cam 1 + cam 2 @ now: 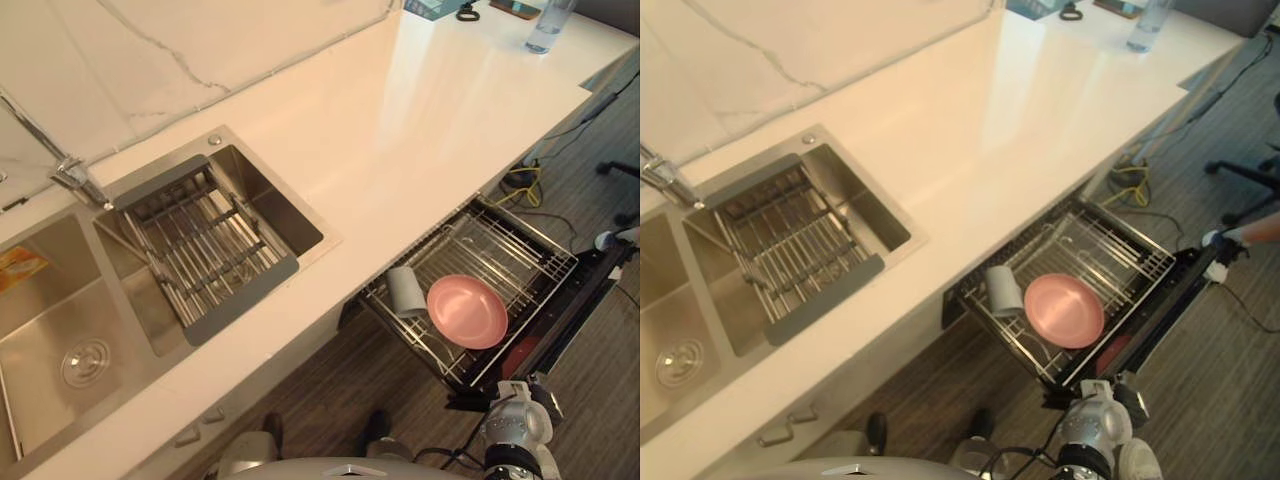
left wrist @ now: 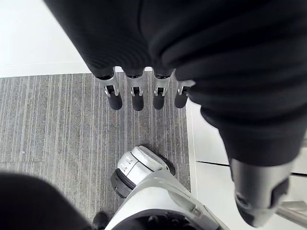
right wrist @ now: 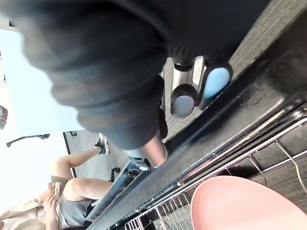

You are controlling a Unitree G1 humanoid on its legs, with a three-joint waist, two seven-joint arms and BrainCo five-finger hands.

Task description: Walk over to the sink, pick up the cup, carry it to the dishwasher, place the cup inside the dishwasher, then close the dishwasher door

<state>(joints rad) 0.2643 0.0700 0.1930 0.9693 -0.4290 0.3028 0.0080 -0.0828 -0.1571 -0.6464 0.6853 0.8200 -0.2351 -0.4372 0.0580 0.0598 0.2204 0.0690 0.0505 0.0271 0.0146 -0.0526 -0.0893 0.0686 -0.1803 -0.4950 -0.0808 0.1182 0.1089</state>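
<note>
Nearest, the left robot hand (image 2: 136,98) hangs over the floor (image 2: 57,124), fingers straight and apart. The right robot hand (image 3: 184,103) has curled fingers, their tips at the edge of the open dishwasher door (image 3: 230,129). Beyond, the cup (image 1: 407,291) lies on its side in the rack (image 1: 520,250) — touching a pink plate (image 1: 467,311). Farther off, the white surface (image 1: 420,130) carries the sink (image 1: 270,200) and a bottle (image 1: 548,25).

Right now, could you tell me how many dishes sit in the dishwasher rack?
2: the grey cup sits at the rack's sink-side edge; the pink plate rests beside it. More may hide underneath.
</note>
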